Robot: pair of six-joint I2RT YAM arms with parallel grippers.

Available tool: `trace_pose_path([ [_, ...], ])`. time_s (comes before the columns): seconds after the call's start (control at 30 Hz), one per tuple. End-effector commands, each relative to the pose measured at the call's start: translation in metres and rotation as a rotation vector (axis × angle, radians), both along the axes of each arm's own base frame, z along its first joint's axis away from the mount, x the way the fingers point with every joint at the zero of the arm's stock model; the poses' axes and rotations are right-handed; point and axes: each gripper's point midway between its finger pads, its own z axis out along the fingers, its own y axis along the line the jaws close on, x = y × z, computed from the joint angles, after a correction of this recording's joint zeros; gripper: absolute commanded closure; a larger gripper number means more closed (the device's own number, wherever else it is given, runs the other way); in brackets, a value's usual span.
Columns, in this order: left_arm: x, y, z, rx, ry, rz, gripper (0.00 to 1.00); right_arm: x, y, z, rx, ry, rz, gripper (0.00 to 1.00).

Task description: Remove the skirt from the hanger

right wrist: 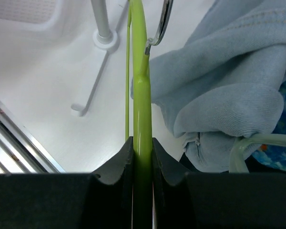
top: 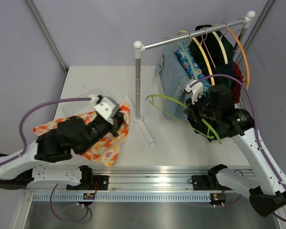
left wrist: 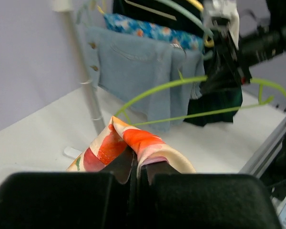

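The skirt (top: 106, 143), orange and red floral cloth, hangs in the air from my left gripper at the left, apart from the hanger. My left gripper (top: 118, 120) is shut on a fold of it. In the left wrist view the skirt (left wrist: 143, 141) is pinched in the left gripper (left wrist: 136, 164). The bare lime-green hanger (top: 168, 98) hangs in the air right of the rack post, with my right gripper (top: 194, 112) shut on one arm of it. The right wrist view shows the hanger (right wrist: 141, 71) running straight up out of the right gripper (right wrist: 143, 153), its metal hook (right wrist: 161, 28) at the top.
A white garment rack (top: 137, 81) stands mid-table, its foot (top: 145, 129) reaching toward me. On its bar hang a denim garment (top: 173, 78), a blue floral one (top: 188, 62), dark clothes and several hangers (top: 214, 45). Denim (right wrist: 229, 86) sits close to the left of my right gripper.
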Motion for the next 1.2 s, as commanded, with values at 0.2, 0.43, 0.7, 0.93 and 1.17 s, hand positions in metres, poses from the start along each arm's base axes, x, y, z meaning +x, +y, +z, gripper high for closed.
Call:
trace_pose_path([
  [0.2, -0.011, -0.04, 0.057, -0.125, -0.079, -0.133, 1.0, -0.008, 0.016, 0.057, 0.083, -0.116, 0.116, 1.0],
  [0.43, -0.01, -0.063, 0.014, -0.093, -0.005, -0.174, 1.0, 0.01, 0.011, 0.076, 0.085, -0.162, 0.044, 1.0],
  [0.7, -0.035, -0.131, -0.016, -0.105, 0.101, -0.425, 1.0, 0.029, 0.01, 0.09, 0.08, -0.189, -0.007, 1.0],
  [0.93, -0.064, -0.205, -0.015, -0.1, 0.147, -0.681, 1.0, 0.036, 0.009, 0.093, 0.084, -0.19, -0.04, 1.0],
  [1.17, -0.025, -0.191, -0.069, -0.023, 0.168, -0.49, 1.0, 0.034, 0.012, 0.095, 0.074, -0.187, -0.007, 1.0],
])
